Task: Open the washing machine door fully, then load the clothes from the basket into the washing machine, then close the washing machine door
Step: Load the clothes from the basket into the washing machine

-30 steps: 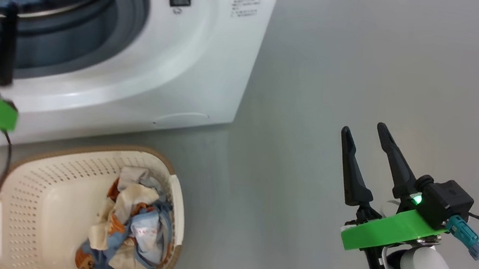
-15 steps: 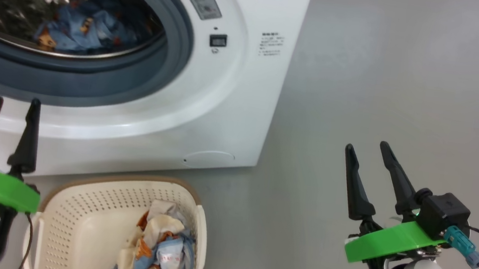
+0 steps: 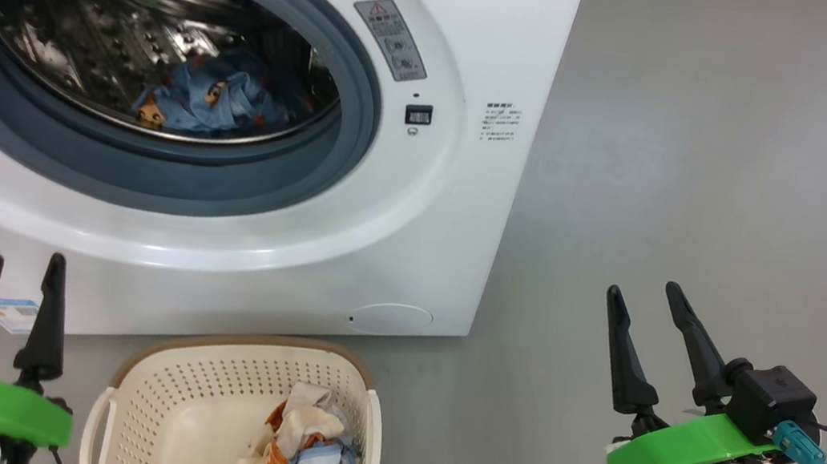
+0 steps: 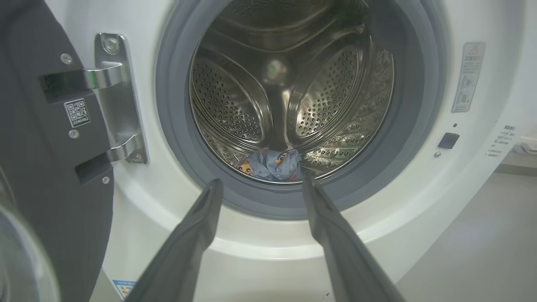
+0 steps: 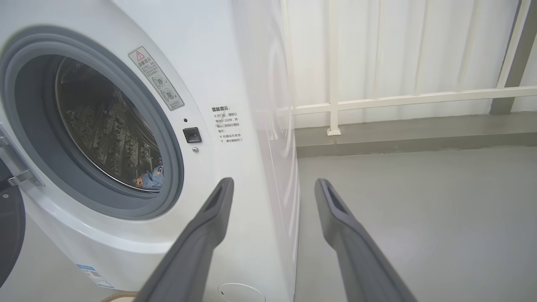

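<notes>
My main worry from here is the pile of clothes (image 3: 304,459) left in the basket (image 3: 197,388): it sits bunched against the right wall, at the very near edge of my head view, so I would be reaching down half blind, and a finger could catch the perforated wall or the brown rim and drag the whole basket up with the cloth. A loosely pinched piece could also trail over the grey gasket (image 3: 341,173) and, I think, get trapped when the door shuts. The washing machine door (image 4: 50,126) stands swung out on the left, its hinge (image 4: 117,100) close to my left arm's line, so a careless swing could knock it. One blue printed garment (image 3: 214,95) already lies low in the drum (image 4: 293,84) of the washing machine (image 3: 417,208). The left gripper (image 3: 25,262) is low at the near left, just left of the basket, fingers spread and empty, pointing up at the machine front below the opening; its wrist camera looks straight into the drum. The right gripper (image 3: 643,288) hangs at the near right over bare floor, well apart from the machine, fingers likewise spread with nothing between them, angled up and slightly left
</notes>
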